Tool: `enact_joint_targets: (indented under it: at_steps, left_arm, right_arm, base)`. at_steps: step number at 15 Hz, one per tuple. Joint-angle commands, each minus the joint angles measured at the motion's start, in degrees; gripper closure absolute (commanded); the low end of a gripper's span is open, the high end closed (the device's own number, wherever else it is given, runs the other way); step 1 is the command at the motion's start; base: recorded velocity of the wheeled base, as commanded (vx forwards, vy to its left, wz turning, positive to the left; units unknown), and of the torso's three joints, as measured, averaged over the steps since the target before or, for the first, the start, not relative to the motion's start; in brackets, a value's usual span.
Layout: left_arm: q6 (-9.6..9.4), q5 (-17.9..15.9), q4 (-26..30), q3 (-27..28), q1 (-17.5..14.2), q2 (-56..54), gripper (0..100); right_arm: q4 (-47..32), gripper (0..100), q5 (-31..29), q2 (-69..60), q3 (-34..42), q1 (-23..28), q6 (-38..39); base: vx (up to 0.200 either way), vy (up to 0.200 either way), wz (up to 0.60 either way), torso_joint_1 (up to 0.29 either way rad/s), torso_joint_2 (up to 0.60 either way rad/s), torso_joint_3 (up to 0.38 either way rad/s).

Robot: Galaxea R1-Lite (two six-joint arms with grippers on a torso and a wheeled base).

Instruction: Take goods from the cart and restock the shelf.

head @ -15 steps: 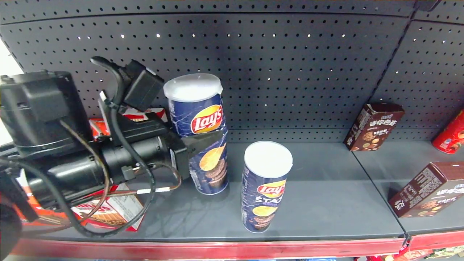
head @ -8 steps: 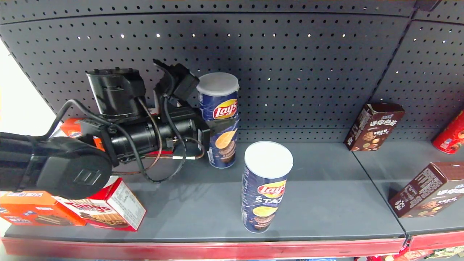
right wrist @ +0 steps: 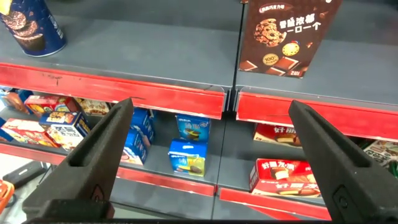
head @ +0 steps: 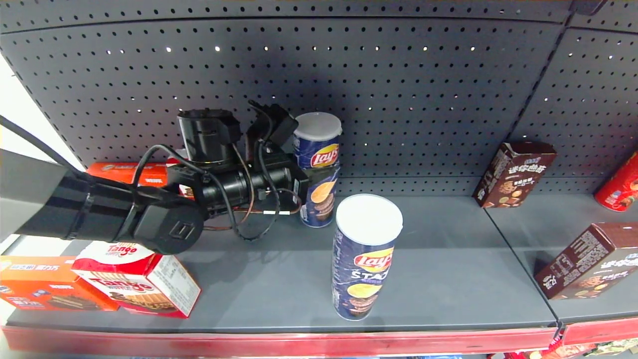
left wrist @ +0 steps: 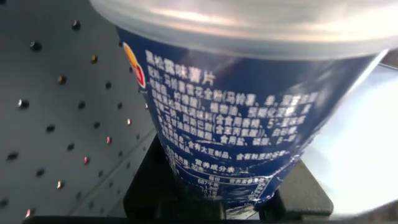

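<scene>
On the grey shelf (head: 448,269), my left gripper (head: 319,173) is shut on a blue chip can (head: 317,149) with a pale lid. It holds the can upright at the back, just in front of the pegboard wall (head: 398,99). The can's base is at or just above the shelf surface. In the left wrist view the same blue chip can (left wrist: 236,124) looms close, with the left gripper (left wrist: 227,202) clamped low on its body. A second blue can (head: 366,254) stands free nearer the front edge. My right gripper (right wrist: 214,168) hangs open before lower shelves, holding nothing.
Red and orange boxes (head: 137,286) lie at the shelf's left end. Brown cookie boxes (head: 513,174) and a red can (head: 620,187) sit to the right. Bare shelf lies between the front can and the brown boxes. A red lip (head: 299,344) runs along the shelf's front.
The left arm has carried the held can rightward and deeper into the shelf, toward the pegboard. The front can and the boxes have not moved.
</scene>
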State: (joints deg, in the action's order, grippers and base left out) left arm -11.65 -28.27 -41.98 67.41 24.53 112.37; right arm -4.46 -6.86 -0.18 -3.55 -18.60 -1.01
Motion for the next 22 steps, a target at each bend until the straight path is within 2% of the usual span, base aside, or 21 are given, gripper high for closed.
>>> enact_joint_targets:
  at_steps: [1,8,12,19,20,22]
  left_arm:
    - [0.14,0.0,-0.3,1.3,0.8,2.6,100]
    - [0.23,0.1,-0.4,3.6,2.5,5.1,100]
    - [3.22,0.3,-2.7,4.0,3.3,5.9,100]
    - [3.48,0.5,-3.6,4.2,3.8,7.6,100]
    - [3.39,0.6,-3.6,4.2,3.8,7.6,0]
    - [3.39,0.6,-3.6,4.2,3.9,7.6,0]
  right_arm:
    - [0.0,0,0.0,0.2,0.0,0.0,0.0]
    - [0.0,0,-0.1,0.2,-0.1,0.1,0.0]
    - [0.0,0,-0.1,0.2,-0.1,0.1,0.0]
    - [0.0,0,-0.1,0.2,-0.1,0.1,0.0]
    - [0.0,0,-0.1,0.2,-0.1,0.0,0.0]
    - [0.0,0,-0.1,0.2,-0.1,0.1,0.0]
  base:
    - [0.0,0.0,0.0,0.0,0.0,0.0]
    - [0.0,0.0,0.0,0.0,0.0,0.0]
    - [0.0,0.0,0.0,0.0,0.0,0.0]
    - [0.0,0.0,0.0,0.0,0.0,0.0]
    - [0.0,0.0,0.0,0.0,0.0,0.0]
    - [0.0,0.0,0.0,0.0,0.0,0.0]
